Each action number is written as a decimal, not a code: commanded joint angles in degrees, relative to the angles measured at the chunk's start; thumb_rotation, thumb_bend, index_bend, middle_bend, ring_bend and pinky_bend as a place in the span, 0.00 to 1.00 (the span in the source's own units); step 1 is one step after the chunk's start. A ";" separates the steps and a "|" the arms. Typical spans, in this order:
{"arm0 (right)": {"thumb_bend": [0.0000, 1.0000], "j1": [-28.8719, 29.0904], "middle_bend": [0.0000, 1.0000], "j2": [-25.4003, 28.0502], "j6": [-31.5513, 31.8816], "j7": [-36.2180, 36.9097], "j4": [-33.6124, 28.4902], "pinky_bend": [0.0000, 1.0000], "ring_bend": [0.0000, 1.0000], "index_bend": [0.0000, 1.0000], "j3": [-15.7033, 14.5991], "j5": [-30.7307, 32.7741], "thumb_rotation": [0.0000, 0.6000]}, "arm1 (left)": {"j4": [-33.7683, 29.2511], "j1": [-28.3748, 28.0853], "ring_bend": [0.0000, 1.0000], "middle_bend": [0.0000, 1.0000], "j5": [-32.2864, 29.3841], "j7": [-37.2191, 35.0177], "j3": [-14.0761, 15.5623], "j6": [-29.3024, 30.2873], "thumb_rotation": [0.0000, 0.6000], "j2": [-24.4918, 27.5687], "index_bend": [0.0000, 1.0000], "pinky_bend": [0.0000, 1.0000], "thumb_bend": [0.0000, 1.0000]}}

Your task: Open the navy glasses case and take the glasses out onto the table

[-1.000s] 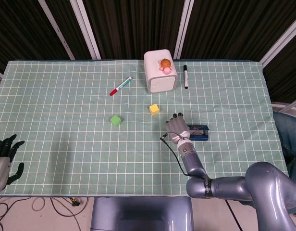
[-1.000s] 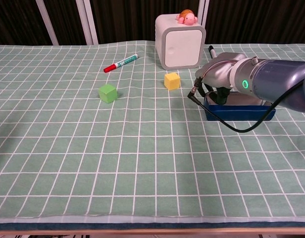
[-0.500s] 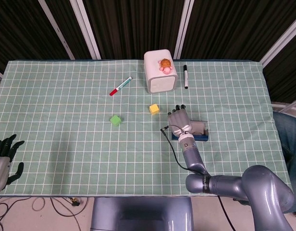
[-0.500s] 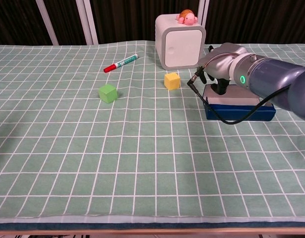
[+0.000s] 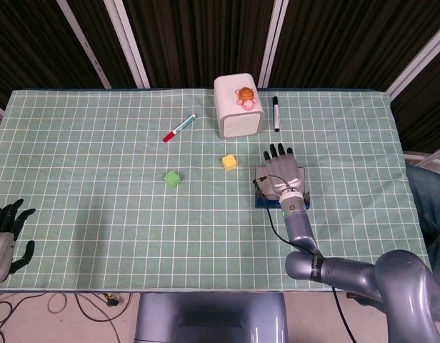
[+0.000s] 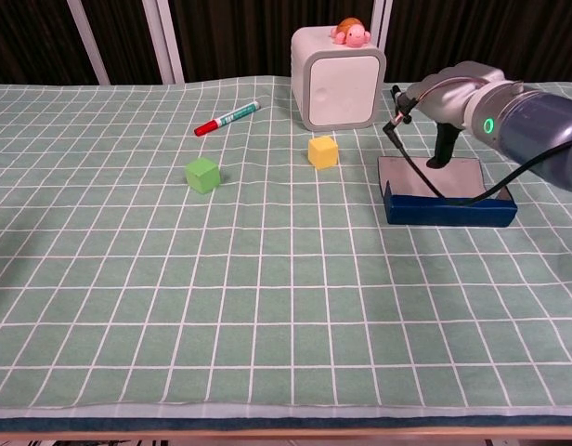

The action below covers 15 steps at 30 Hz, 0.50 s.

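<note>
The navy glasses case (image 6: pixel 448 212) lies right of centre on the green checked cloth. Its grey lid face (image 6: pixel 425 177) is turned up behind the navy front wall. My right hand (image 6: pixel 448 102) hovers over the case's far side, and one dark finger (image 6: pixel 440 149) reaches down to the lid's far edge. From the head view, the right hand (image 5: pixel 282 171) covers most of the case (image 5: pixel 266 203) with fingers spread, holding nothing. No glasses show. My left hand (image 5: pixel 6 236) hovers over the table's near left corner with fingers apart.
A white box (image 6: pixel 339 79) with a turtle toy (image 6: pixel 349 33) on top stands behind the case. A yellow cube (image 6: pixel 323 151), a green cube (image 6: pixel 201 174), a red-capped marker (image 6: pixel 227 119) and a black marker (image 5: pixel 276 113) lie nearby. A black cable (image 6: pixel 411 163) hangs over the case.
My right hand has moved away from me and to the right across the case. The grey lid face has come into view where the hand was. The left hand has not moved.
</note>
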 commanded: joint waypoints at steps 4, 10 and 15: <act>0.24 -3.25 0.09 5.84 0.75 2.50 -7.89 0.24 0.09 0.16 1.50 -1.73 1.00 | 0.01 -0.01 0.00 0.00 0.08 0.05 0.03 -0.01 1.00 -0.03 0.14 0.03 0.47; 0.24 -5.75 0.10 10.37 -0.44 4.57 -14.51 0.24 0.09 0.16 0.44 -3.20 1.00 | -0.01 0.02 0.00 0.00 0.28 0.14 0.04 0.18 1.00 -0.09 0.14 0.03 0.47; 0.24 -8.91 0.10 13.15 1.43 7.20 -18.09 0.24 0.09 0.16 -2.18 -9.07 1.00 | 0.18 0.01 0.00 0.00 0.78 -0.09 -0.06 0.59 1.00 -0.11 0.14 0.03 0.47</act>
